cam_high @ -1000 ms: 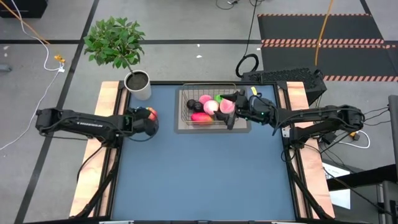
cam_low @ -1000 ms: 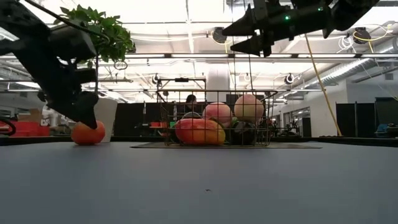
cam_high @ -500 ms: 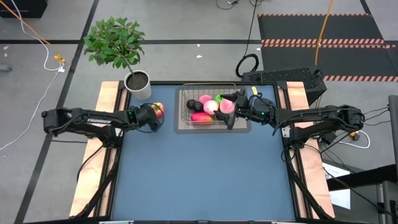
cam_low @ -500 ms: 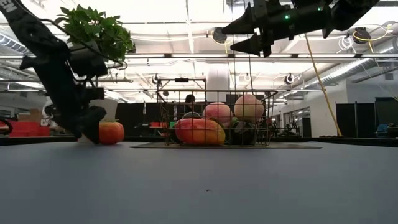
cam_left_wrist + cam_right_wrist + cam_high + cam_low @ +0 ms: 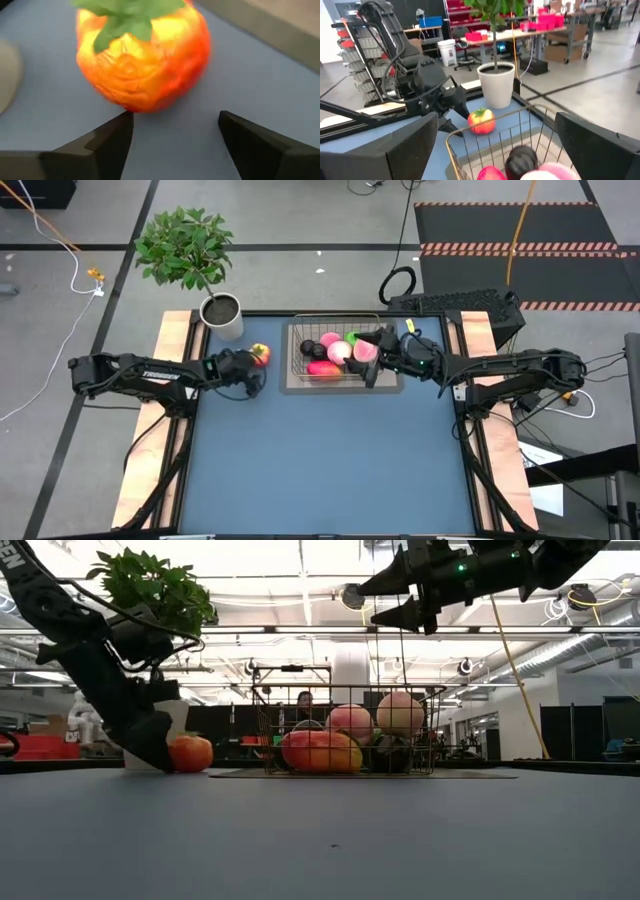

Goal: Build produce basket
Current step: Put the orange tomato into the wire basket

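An orange-red fruit with a green top (image 5: 142, 60) lies on the blue table (image 5: 330, 460), left of the wire basket (image 5: 296, 350). My left gripper (image 5: 175, 117) slants down just in front and to the left of it, open, with both fingers on the fruit's (image 5: 259, 355) near-left side and nothing between them. The basket (image 5: 265, 730) holds several pieces of produce (image 5: 335, 352): pink peaches, a red-orange oval, dark round ones and a green one. My right gripper (image 5: 385, 600) hangs level and open above the basket's right part, clear of it. My left gripper has one fingertip (image 5: 125, 122) right at the lower near side (image 5: 131, 106) of the orange-red fruit, which rests on the table. I cannot tell whether the fingertip touches it. The other fingertip stands clear of the fruit.
A white pot (image 5: 222, 315) with a leafy plant (image 5: 155, 585) stands at the table's far left corner, close behind the fruit. The basket sits on a grey mat (image 5: 290, 385). The near half of the blue table lies open. Wooden side rails (image 5: 170, 340) flank the table.
My left gripper has swung toward the basket and sunk closer to the table. The orange-red fruit has travelled along the table ahead of it, from beside the left rail toward the basket, and still rests on the table.
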### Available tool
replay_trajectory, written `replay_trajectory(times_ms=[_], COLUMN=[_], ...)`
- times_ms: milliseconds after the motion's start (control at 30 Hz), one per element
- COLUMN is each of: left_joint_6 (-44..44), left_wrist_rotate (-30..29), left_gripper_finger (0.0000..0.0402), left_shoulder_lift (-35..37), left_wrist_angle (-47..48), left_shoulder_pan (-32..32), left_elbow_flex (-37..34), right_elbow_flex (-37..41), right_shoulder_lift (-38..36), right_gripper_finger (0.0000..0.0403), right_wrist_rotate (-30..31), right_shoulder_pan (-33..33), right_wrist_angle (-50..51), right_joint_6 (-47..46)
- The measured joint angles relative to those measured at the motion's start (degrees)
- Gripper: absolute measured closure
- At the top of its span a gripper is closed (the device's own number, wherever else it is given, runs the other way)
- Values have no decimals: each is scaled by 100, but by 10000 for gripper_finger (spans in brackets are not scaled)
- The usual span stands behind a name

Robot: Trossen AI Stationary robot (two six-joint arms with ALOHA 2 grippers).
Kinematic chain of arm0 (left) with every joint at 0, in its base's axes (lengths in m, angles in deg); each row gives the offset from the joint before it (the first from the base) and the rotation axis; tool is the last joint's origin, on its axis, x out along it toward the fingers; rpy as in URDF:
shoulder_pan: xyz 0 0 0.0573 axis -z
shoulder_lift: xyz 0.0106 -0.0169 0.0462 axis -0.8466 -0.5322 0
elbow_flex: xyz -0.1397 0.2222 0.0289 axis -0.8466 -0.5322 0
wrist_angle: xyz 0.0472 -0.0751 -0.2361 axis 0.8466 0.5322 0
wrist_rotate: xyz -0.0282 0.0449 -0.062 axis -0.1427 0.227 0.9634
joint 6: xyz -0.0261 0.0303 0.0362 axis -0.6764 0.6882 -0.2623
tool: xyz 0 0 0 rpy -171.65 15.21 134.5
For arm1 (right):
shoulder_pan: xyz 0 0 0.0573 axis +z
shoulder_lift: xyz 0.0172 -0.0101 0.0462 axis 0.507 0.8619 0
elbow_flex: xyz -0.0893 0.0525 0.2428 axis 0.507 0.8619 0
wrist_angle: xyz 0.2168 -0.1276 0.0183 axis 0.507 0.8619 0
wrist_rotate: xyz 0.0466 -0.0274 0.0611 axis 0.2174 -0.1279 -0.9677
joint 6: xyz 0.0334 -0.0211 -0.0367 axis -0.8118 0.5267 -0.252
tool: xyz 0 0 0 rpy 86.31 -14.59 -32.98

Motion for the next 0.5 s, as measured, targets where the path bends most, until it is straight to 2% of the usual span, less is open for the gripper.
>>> replay_trajectory(times_ms=[167, 333, 500], left_joint_6=[521, 660, 720], left_wrist_rotate=[566, 630, 614], left_gripper_finger=[145, 179, 205], left_shoulder_lift=[0, 0, 0], left_wrist_angle=[-339, -427, -513], left_shoulder_pan=[-13, -13, -13], left_elbow_flex=[-4, -4, -4], right_elbow_flex=[0, 0, -2], right_shoulder_lift=[1, 2, 21], right_gripper_finger=[9, 9, 9], right_wrist_rotate=[15, 534, 1098], right_shoulder_pan=[10, 108, 111], right_wrist_angle=[320, 369, -218], right_joint_6=[-274, -379, 363])
